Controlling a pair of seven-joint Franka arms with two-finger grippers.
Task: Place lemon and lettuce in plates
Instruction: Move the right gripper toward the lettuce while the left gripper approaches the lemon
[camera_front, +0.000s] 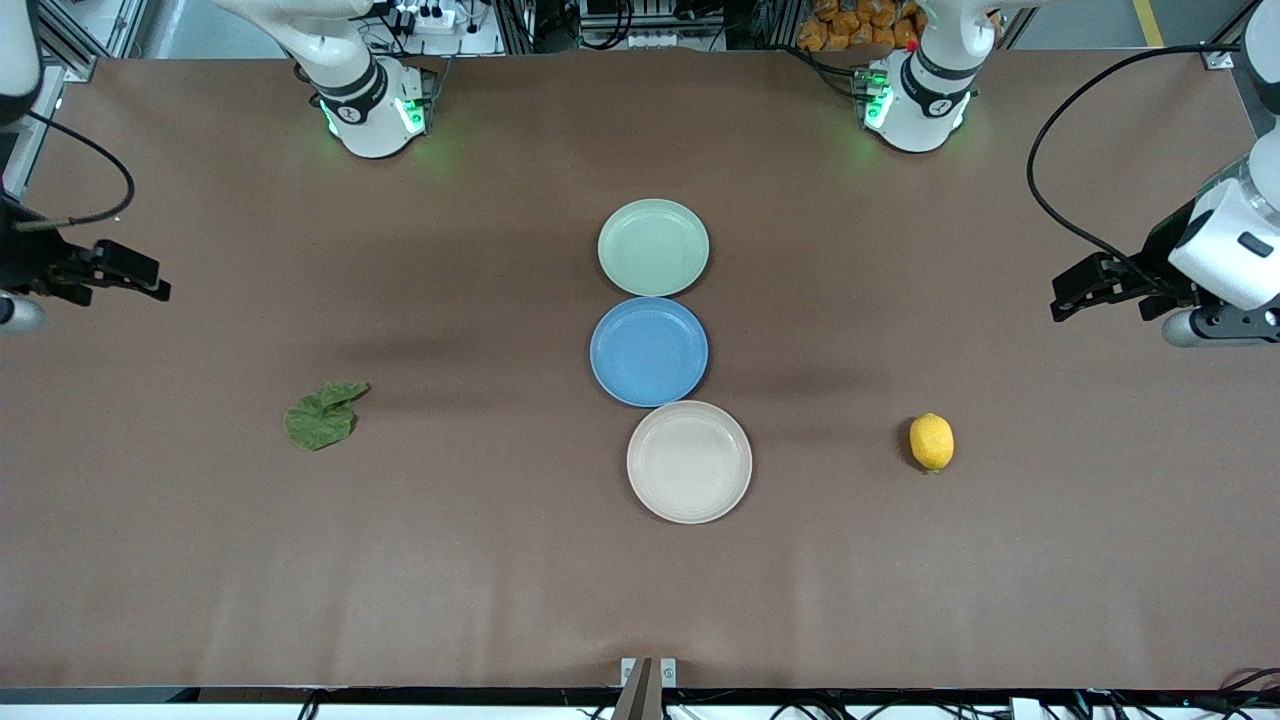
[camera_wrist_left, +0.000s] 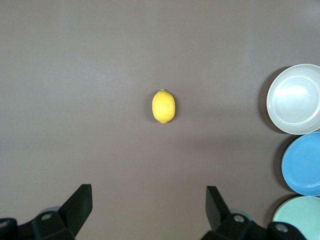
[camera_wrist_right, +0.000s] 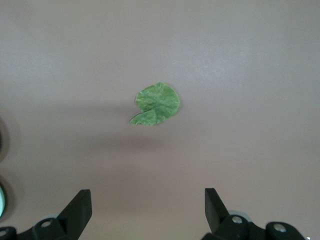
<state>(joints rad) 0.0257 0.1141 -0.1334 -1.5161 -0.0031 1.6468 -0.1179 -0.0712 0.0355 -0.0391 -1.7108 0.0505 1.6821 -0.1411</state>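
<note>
Yellow lemon (camera_front: 931, 441), green lettuce (camera_front: 322, 416), both unplated

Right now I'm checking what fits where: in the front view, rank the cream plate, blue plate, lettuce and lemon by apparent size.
1. Cream plate and blue plate: much alike; the cream one looks slightly larger, but it lies nearer the camera.
2. Lettuce.
3. Lemon.

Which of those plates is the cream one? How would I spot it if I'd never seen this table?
Find the column of three round plates in the middle of the brown table. The cream plate is the one nearest the front camera, touching the blue plate, with the lemon lying toward the left arm's end. Its neighbours are blue and mint green; only this one is pale beige.
</note>
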